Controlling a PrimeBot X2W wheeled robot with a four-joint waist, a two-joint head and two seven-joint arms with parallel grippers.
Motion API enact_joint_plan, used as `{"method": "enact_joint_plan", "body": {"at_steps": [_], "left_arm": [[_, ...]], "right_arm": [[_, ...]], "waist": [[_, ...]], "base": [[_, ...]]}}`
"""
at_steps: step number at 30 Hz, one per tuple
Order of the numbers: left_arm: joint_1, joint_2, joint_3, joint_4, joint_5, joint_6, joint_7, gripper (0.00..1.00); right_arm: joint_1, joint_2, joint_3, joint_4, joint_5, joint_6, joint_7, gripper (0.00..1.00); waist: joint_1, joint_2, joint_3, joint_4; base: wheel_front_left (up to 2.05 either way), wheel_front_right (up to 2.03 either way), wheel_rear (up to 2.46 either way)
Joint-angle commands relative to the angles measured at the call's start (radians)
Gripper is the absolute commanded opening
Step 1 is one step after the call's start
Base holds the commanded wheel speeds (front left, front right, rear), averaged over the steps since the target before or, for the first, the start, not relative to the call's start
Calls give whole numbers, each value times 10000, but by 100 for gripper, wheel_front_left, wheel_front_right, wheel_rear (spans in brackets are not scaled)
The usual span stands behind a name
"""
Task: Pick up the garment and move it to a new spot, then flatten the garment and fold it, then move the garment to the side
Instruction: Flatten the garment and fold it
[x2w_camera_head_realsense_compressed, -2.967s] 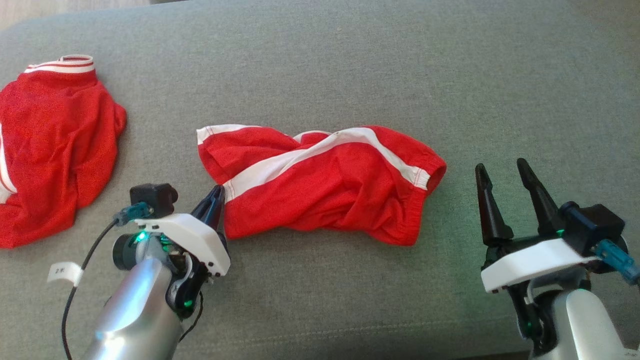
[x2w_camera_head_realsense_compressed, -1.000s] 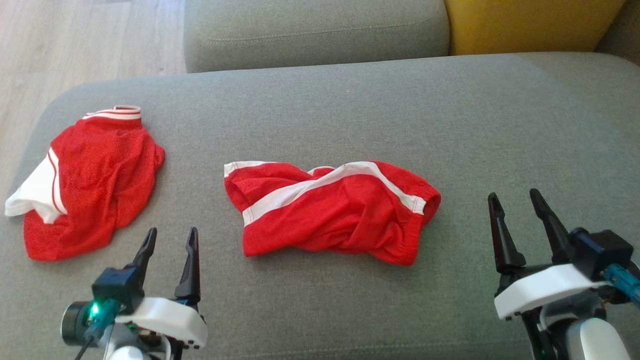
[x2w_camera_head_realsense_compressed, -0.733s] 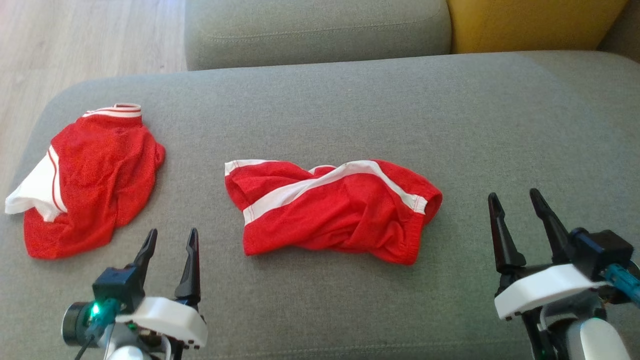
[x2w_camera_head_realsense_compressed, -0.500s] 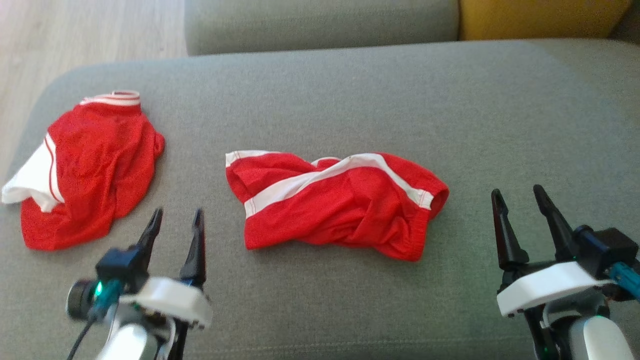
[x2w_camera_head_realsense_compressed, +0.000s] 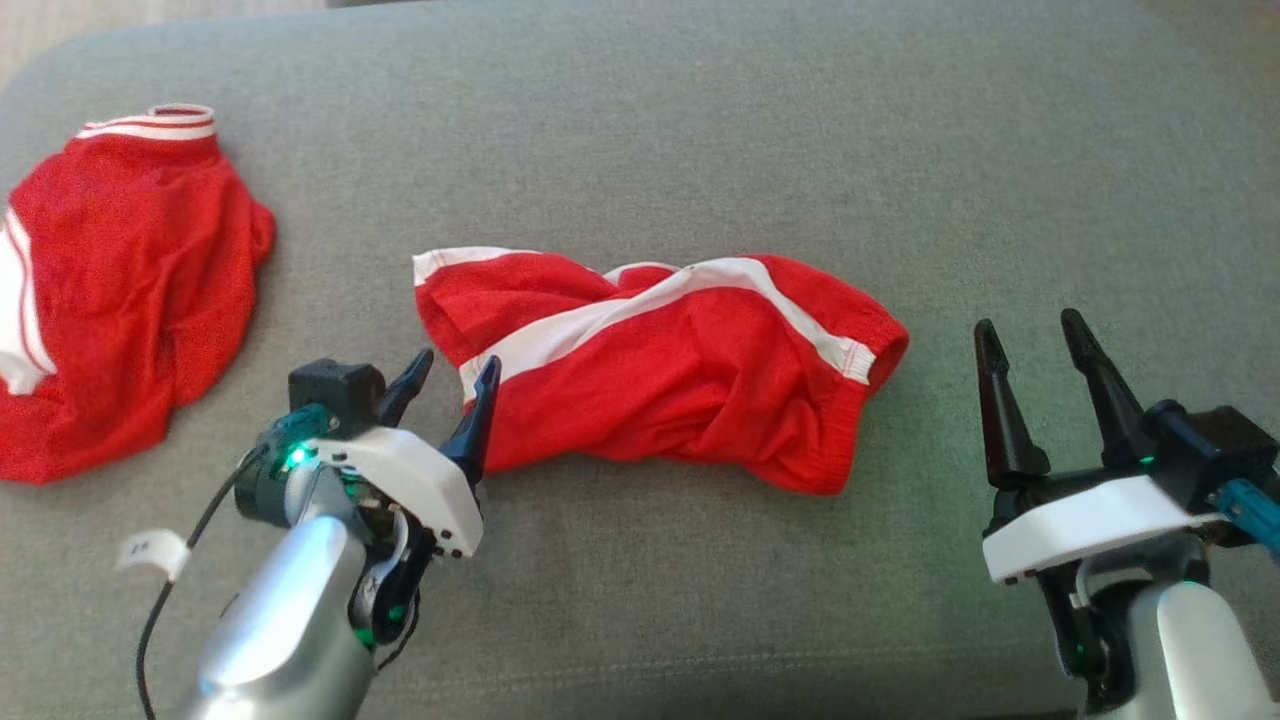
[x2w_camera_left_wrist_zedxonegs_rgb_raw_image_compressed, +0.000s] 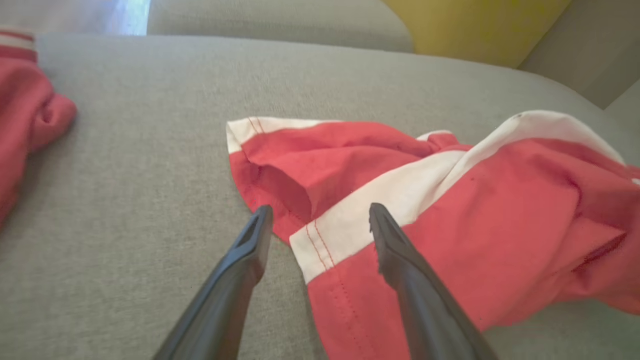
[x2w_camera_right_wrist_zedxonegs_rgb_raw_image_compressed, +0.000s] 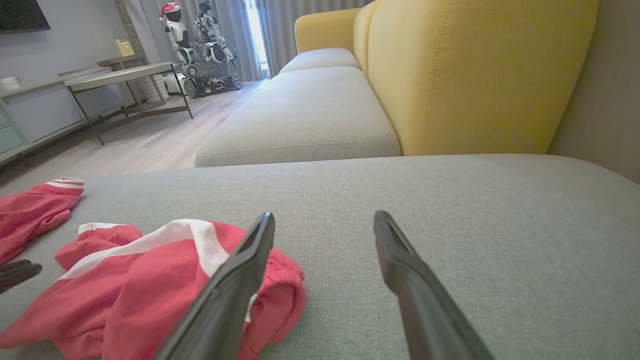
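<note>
left gripper (x2w_camera_head_realsense_compressed: 460, 357) fingers apart at red garment (x2w_camera_head_realsense_compressed: 690, 385) corner, right gripper (x2w_camera_head_realsense_compressed: 1028, 322) spread, cable tag (x2w_camera_head_realsense_compressed: 150, 548) perhaps "2K"

Bare grey cushion (x2w_camera_head_realsense_compressed: 700, 130) lies open beyond and right of the shorts (x2w_camera_head_realsense_compressed: 680, 380). A second red garment (x2w_camera_head_realsense_compressed: 120, 280) crowds the left edge.

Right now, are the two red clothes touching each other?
Apart. The head view shows a plain strip of bare grey cushion between the middle red garment and the left red garment.
</note>
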Motion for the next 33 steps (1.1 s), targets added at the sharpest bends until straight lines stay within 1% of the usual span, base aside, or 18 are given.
{"method": "enact_joint_plan", "body": {"at_steps": [1, 4, 7, 12, 13, 14, 15, 16, 17, 21, 25, 29, 30, 33], "left_arm": [[-536, 118, 272, -49, -68, -94, -7, 100], [-777, -27, 219, 647, -246, -410, 34, 100], [-894, -127, 161, 1128, -382, -627, 61, 100], [-1044, -196, 43, 1649, -375, -773, -142, 100], [-1081, -197, 12, 1729, -338, -779, -204, 93], [-1107, -212, -3, 1801, -329, -789, -265, 73], [-1134, -228, -26, 1863, -321, -806, -320, 47], [-1165, -232, -59, 1916, -293, -823, -385, 13], [-1191, -236, -89, 1973, -267, -835, -448, 0], [-1288, -214, -196, 2061, -37, -724, -850, 0], [-1291, -79, -228, 1871, 243, -431, -1197, 0], [-1173, 126, -183, 1261, 521, -79, -1440, 0], [-1173, 126, -183, 1261, 521, -79, -1440, 0], [-1013, 278, -155, 574, 718, 183, -1524, 0]], "right_arm": [[-328, -52, 255, -284, 43, 42, -93, 100], [-379, -52, 250, -184, 53, 42, -149, 100], [-407, -52, 233, -115, 53, 42, -190, 100], [-438, -52, 224, -41, 67, 42, -240, 100], [-445, -52, 226, -28, 68, 42, -251, 100], [-451, -52, 229, -16, 70, 42, -260, 100], [-455, -52, 227, -9, 72, 42, -268, 100], [-460, -52, 223, -5, 69, 42, -277, 100], [-463, -52, 220, 2, 68, 42, -281, 100], [-471, -52, 208, 62, 73, 42, -248, 100], [-443, -52, 211, 104, 72, 42, -220, 100], [-405, -52, 331, 225, 91, 42, -40, 100], [-405, -52, 331, 225, 91, 42, -40, 100], [-341, -52, 609, 407, 208, 42, 284, 100]], "waist": [[0, 0, 73, -83], [0, 0, 116, -153], [0, 0, 133, -189], [0, 0, 180, -220], [0, 0, 185, -223], [0, 0, 189, -225], [0, 0, 196, -222], [0, 0, 200, -220], [0, 0, 199, -220], [0, 0, 189, -207], [0, 0, 148, -186], [0, 0, 136, -110], [0, 0, 136, -110], [0, 0, 171, 7]], "base": [[0, 0, 0], [0, 0, 0], [0, 0, 0], [0, 0, 0], [0, 0, 0], [0, 0, 0], [0, 0, 0], [0, 0, 0], [0, 0, 0], [0, 0, 0], [0, 0, 0], [0, 0, 0], [0, 0, 0], [0, 0, 0]]}}
